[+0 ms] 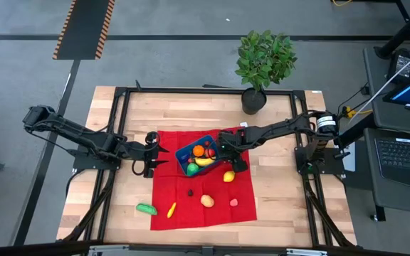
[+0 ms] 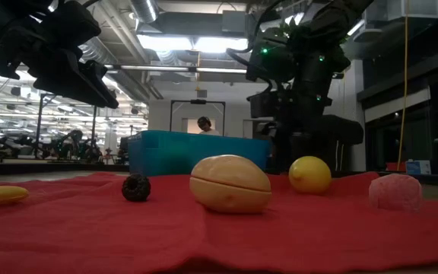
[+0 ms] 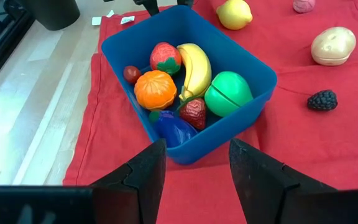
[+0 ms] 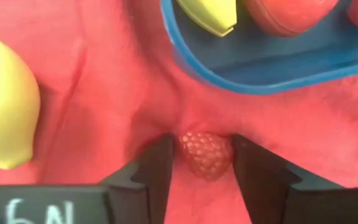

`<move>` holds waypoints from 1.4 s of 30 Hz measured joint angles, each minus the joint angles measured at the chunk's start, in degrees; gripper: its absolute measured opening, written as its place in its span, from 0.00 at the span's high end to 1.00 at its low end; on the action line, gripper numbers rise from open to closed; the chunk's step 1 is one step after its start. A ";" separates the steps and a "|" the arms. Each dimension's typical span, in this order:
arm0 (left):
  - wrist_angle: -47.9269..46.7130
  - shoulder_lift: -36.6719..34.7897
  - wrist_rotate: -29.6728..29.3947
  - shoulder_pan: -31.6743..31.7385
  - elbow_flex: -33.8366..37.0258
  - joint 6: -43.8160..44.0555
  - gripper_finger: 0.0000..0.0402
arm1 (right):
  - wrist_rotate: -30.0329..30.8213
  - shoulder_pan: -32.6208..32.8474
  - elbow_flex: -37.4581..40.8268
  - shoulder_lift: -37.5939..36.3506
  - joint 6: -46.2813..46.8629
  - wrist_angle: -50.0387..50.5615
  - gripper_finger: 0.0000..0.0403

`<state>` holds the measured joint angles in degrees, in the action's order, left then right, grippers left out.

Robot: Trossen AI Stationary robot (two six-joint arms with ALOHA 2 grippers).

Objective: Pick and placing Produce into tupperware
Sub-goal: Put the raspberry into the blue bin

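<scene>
Right gripper at a raspberry beside the tub.

From above, we saw the blue tub (image 1: 195, 158) on the red cloth (image 1: 201, 203), the left gripper (image 1: 150, 153) just beside one side of it and the right gripper (image 1: 233, 158) low at the opposite side; a lemon (image 1: 228, 176), potato (image 1: 207, 201), pink piece (image 1: 233, 203), blackberry (image 1: 190, 192) and yellow piece lay loose on the cloth, and a green piece on the table just off it, apart from the tub. At table height, we saw the potato (image 2: 230, 183), blackberry (image 2: 136, 187) and lemon (image 2: 309, 174) in front of the tub (image 2: 196, 152). From the left wrist, its fingers (image 3: 138, 177) stood spread and empty before the tub (image 3: 241, 118), which held a banana (image 3: 194, 68), orange (image 3: 155, 89), strawberries (image 3: 165, 57) and a green fruit (image 3: 227, 93). From the right wrist, we saw its fingers (image 4: 151, 171) pinching a red raspberry (image 4: 205, 153) on the cloth, just beside the tub's rim (image 4: 253, 78).
</scene>
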<state>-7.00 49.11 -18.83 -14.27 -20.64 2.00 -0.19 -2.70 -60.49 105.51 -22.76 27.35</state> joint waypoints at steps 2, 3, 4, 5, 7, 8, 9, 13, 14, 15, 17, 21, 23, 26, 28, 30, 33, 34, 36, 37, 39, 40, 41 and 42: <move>0.00 0.00 0.00 0.00 0.00 0.02 0.58 | 0.00 0.00 0.00 0.02 0.00 0.00 0.65; 0.00 0.01 0.00 -0.01 0.00 0.00 0.58 | 0.00 0.00 0.00 0.02 0.00 0.00 0.67; 0.00 0.01 0.00 0.01 0.00 0.00 0.58 | 0.02 0.00 0.00 0.02 -0.01 0.00 0.70; 0.01 0.01 0.00 -0.01 0.00 0.00 0.58 | 0.04 0.00 -0.01 0.02 0.00 0.00 0.72; -0.01 0.01 0.00 -0.01 0.00 0.00 0.58 | 0.07 0.00 -0.04 0.02 0.06 0.00 0.75; -0.01 0.01 0.00 0.01 0.00 0.00 0.58 | 0.07 0.00 -0.04 0.02 0.13 0.03 0.75; 0.01 0.01 0.00 -0.01 0.00 0.00 0.58 | 0.07 0.00 -0.04 0.02 0.13 0.12 0.75; 0.01 0.01 0.00 0.01 0.00 0.02 0.58 | 0.07 0.00 -0.04 0.02 0.17 0.26 0.75; -0.01 -0.01 0.00 -0.01 0.00 0.00 0.58 | 0.04 0.00 -0.04 0.02 0.21 0.33 0.75; -0.01 0.01 0.00 0.01 0.00 0.00 0.58 | 0.02 0.00 -0.04 0.02 0.24 0.44 0.75; 0.01 -0.01 0.00 0.01 0.00 0.00 0.58 | 0.00 0.00 -0.06 0.02 0.33 0.68 0.75; -0.01 -0.01 0.00 0.01 0.00 0.00 0.58 | -1.25 -0.02 -1.88 -0.22 2.07 4.59 0.75; 0.00 -0.01 0.00 0.01 0.00 0.00 0.58 | -1.36 -0.02 -4.49 -0.95 3.30 7.86 0.75; 0.00 0.01 0.00 0.00 0.00 0.00 0.58 | -1.38 -0.02 -8.56 -1.70 4.94 13.12 0.75; -0.02 0.01 0.00 -0.01 0.00 0.00 0.58 | -1.39 -0.02 -10.36 -1.53 6.26 14.85 0.75; -0.02 0.00 0.00 0.01 0.00 0.00 0.58 | -1.40 -0.11 -11.78 -1.60 7.45 15.26 0.75; -0.03 -0.01 0.00 0.01 0.00 0.00 0.58 | -1.39 -0.13 -12.57 -1.62 8.90 16.27 0.75; -0.07 -0.01 0.00 -0.01 0.00 0.00 0.58 | -1.39 -0.12 -12.78 -1.62 9.03 16.57 0.75; -0.10 -0.01 0.00 0.01 0.00 0.00 0.58 | -1.40 -0.12 -13.01 -1.62 9.08 16.41 0.75; -0.11 0.00 0.00 -0.01 0.00 -0.01 0.58 | -1.40 -0.12 -13.03 -1.62 9.20 16.51 0.75; -0.13 0.01 0.00 0.01 0.00 0.00 0.58 | -1.40 -0.11 -13.03 -1.62 9.22 16.99 0.75; -0.12 0.01 0.00 0.00 0.00 -0.02 0.58 | -1.40 -0.11 -13.03 -1.72 9.23 17.04 0.75; -0.15 0.01 0.00 -0.01 0.00 0.00 0.58 | -1.40 -0.11 -13.03 -1.94 9.25 17.29 0.75; -0.16 -0.01 0.00 0.01 0.00 0.00 0.58 | -1.40 -0.11 -13.03 -2.17 9.25 17.51 0.75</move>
<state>-7.15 49.10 -18.83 -14.26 -20.64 2.00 -1.58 -2.81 -73.52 103.34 -13.52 44.86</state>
